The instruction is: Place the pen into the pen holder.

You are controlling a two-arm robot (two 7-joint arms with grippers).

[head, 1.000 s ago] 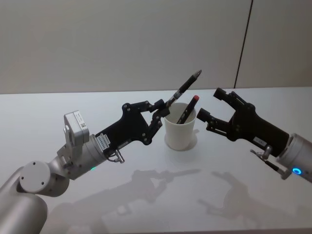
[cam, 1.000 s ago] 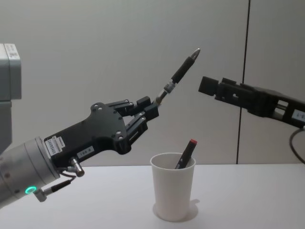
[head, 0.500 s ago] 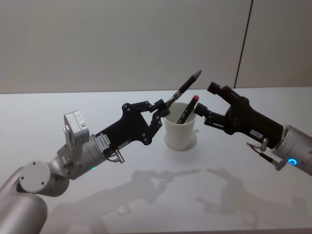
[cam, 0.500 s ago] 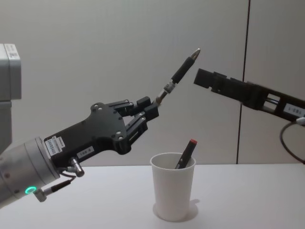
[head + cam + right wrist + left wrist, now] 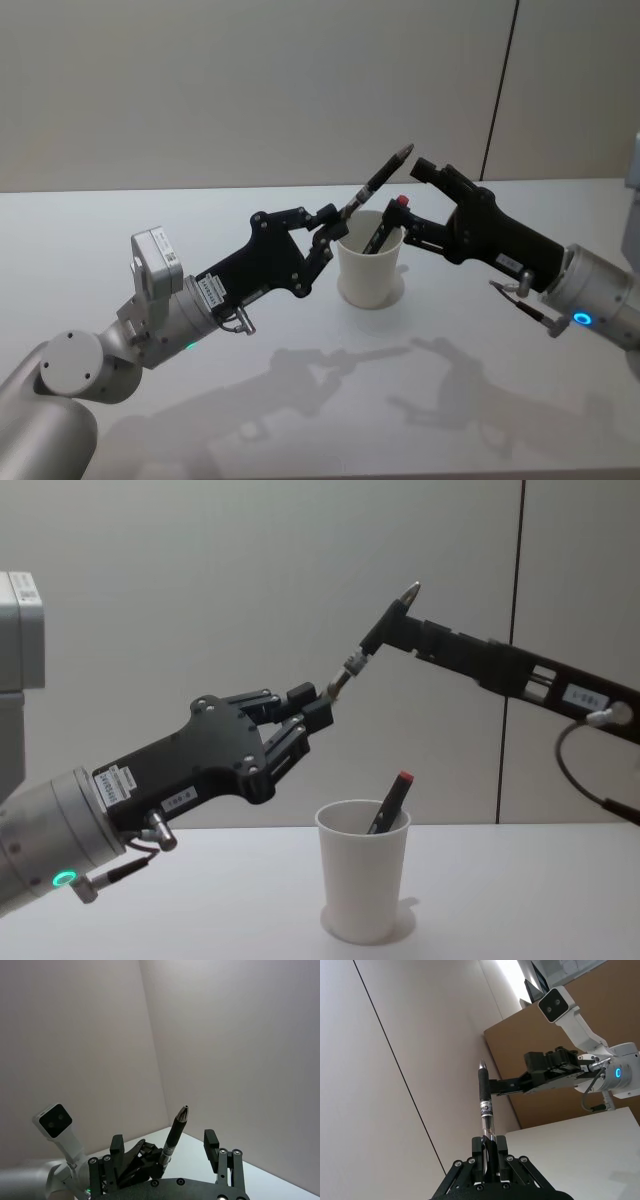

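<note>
My left gripper has its jaws clenched on the lower end of the pen, slanting up above the pen holder, while my right gripper has its jaws spread around the pen's upper end.

Before me a white table runs back to a plain pale wall, split by one dark vertical seam on my right.

Pen above pen holder, between left gripper, right gripper
</note>
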